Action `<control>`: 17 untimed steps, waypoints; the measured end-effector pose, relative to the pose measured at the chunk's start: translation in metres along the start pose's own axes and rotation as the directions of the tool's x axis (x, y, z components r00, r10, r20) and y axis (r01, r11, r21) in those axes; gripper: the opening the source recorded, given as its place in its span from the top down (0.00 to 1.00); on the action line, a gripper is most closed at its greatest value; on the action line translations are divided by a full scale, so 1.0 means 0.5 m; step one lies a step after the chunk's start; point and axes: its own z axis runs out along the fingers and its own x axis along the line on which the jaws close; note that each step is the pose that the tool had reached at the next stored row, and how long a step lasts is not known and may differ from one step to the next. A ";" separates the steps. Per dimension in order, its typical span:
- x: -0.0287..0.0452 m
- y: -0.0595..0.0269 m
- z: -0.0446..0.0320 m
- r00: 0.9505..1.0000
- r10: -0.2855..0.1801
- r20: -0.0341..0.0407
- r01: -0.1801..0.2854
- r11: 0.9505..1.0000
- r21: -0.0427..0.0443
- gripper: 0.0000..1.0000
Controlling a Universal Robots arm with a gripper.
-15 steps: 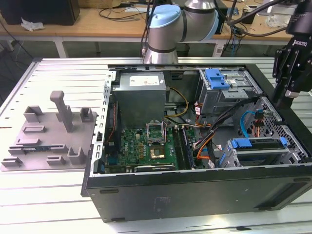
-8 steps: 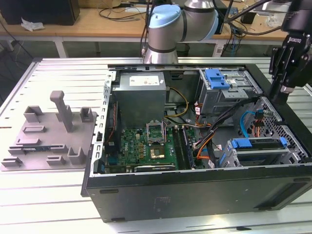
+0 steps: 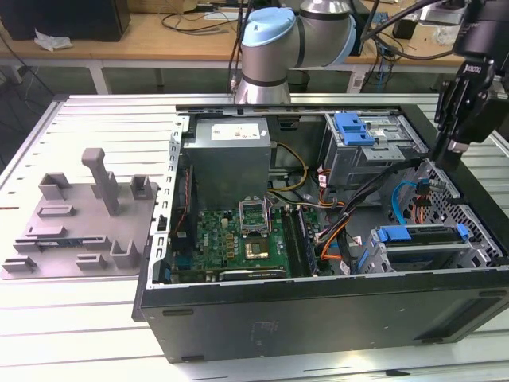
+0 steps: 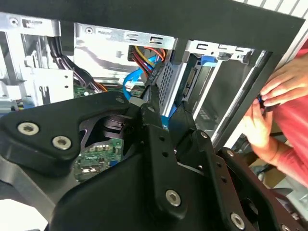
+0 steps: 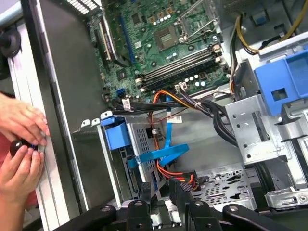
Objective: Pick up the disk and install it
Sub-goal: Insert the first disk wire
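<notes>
The disk is hidden; I cannot pick it out in any view. My gripper (image 3: pixel 442 159) hangs at the exterior view's right, over the open computer case (image 3: pixel 318 302), just behind the silver perforated drive cage (image 3: pixel 421 253) with its wide blue latch (image 3: pixel 406 235). In both wrist views the black fingers (image 5: pixel 144 195) stand a narrow gap apart with nothing clearly between them. The gripper (image 5: pixel 161 190) points at the red and black cable plugs (image 5: pixel 185 180) beside the cage (image 5: pixel 144 144). In the second wrist view the gripper (image 4: pixel 165 109) sits close to the cage's perforated wall (image 4: pixel 166 79).
A blue flat cable (image 5: pixel 161 156) and orange wires cross below the gripper. A person's hands (image 5: pixel 21 130) hold a small black object at the case's edge. The grey fixture plate (image 3: pixel 79 231) with upright posts lies at the exterior view's left. A second blue latch (image 3: pixel 354 127) tops the rear bay.
</notes>
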 end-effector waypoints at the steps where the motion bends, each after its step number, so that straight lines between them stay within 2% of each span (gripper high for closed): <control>1: -0.002 -0.001 0.001 1.000 0.005 0.000 -0.005 1.000 -0.002 0.65; 3: -0.010 -0.004 0.004 1.000 0.012 -0.002 -0.012 1.000 -0.004 0.65; 6: -0.023 -0.004 0.007 1.000 0.015 -0.015 -0.015 1.000 -0.003 0.65; 8: -0.038 -0.002 0.009 0.999 0.016 -0.033 -0.016 1.000 -0.001 0.65; 9: -0.040 -0.002 0.011 0.999 0.016 -0.039 -0.016 1.000 -0.001 0.65; 12: -0.042 -0.003 0.015 0.999 0.015 -0.049 -0.015 1.000 -0.004 0.65; 15: -0.045 -0.005 0.021 0.998 -0.003 -0.065 0.002 1.000 -0.014 0.65; 16: -0.046 -0.006 0.022 0.998 -0.008 -0.068 0.007 1.000 -0.015 0.65; 17: -0.049 -0.010 0.025 0.997 -0.020 -0.074 0.019 1.000 -0.016 0.65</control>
